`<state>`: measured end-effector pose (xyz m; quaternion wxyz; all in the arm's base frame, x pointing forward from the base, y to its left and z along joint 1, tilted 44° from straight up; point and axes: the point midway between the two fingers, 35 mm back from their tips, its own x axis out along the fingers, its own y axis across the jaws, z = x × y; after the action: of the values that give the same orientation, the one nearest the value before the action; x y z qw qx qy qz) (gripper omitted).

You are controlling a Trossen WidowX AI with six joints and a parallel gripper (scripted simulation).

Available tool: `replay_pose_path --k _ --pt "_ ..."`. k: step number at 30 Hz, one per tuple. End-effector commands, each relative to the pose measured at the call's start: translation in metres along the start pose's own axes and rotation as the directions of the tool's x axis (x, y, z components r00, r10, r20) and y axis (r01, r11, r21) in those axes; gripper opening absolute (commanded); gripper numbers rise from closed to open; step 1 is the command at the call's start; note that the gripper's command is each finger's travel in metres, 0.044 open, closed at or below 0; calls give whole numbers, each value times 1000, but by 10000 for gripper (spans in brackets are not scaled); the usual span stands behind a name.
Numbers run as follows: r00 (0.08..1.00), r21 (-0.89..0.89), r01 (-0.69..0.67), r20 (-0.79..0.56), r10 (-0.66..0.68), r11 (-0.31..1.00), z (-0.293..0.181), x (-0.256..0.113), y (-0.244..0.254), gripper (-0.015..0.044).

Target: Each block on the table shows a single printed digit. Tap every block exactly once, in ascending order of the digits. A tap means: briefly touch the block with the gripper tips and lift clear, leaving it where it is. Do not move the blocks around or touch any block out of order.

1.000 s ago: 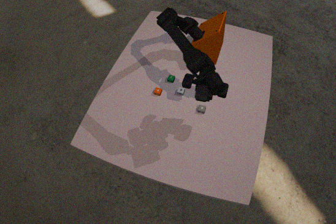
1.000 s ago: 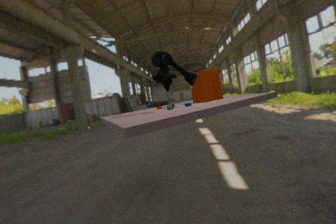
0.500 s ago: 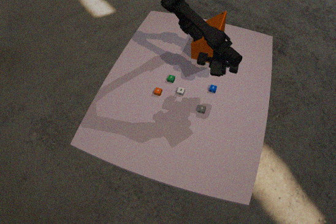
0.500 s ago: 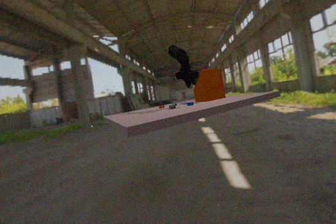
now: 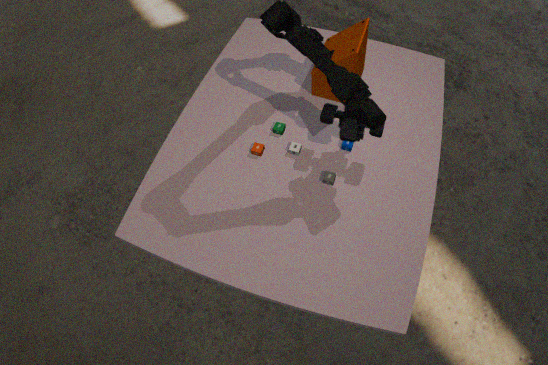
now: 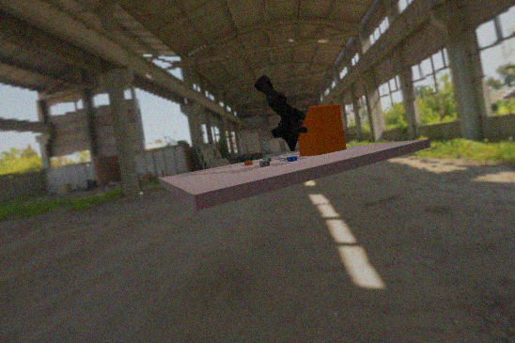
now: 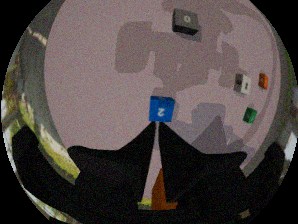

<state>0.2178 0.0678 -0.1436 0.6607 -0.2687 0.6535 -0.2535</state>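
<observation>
My gripper [image 6: 292, 149] [image 7: 157, 125] is shut and empty. Its tips are a little above the blue block [image 5: 347, 145] [image 6: 292, 159] [image 7: 161, 109], at its near edge in the wrist view; that block shows a 2. The grey block [image 5: 328, 177] [image 7: 186, 21] shows a 0 and lies at the top of the wrist view. The white block [image 5: 294, 148] [image 7: 243, 84], the orange block [image 5: 257, 149] [image 6: 248, 163] [image 7: 263, 80] and the green block [image 5: 279, 128] [image 7: 250, 115] lie to the right in the wrist view; their digits are too blurred to read.
A tall orange wedge-shaped object [image 5: 345, 50] [image 6: 324, 130] stands on the pale table [image 5: 280, 268] [image 6: 235, 187], behind the blocks and next to the arm in the top view. Shadows of the arm fall across the table and over the grey block.
</observation>
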Motion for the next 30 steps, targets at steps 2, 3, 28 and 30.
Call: replay_pose_path --k 2,3,28,30 --pt "1000 -7 3 2 -3 1000 0 7 0 20" --pt "1000 -7 3 2 -3 1000 0 8 0 20" --pt "1000 -7 2 2 -2 1000 0 -1 0 20" --pt "1000 -7 2 2 -2 1000 0 -4 0 20"
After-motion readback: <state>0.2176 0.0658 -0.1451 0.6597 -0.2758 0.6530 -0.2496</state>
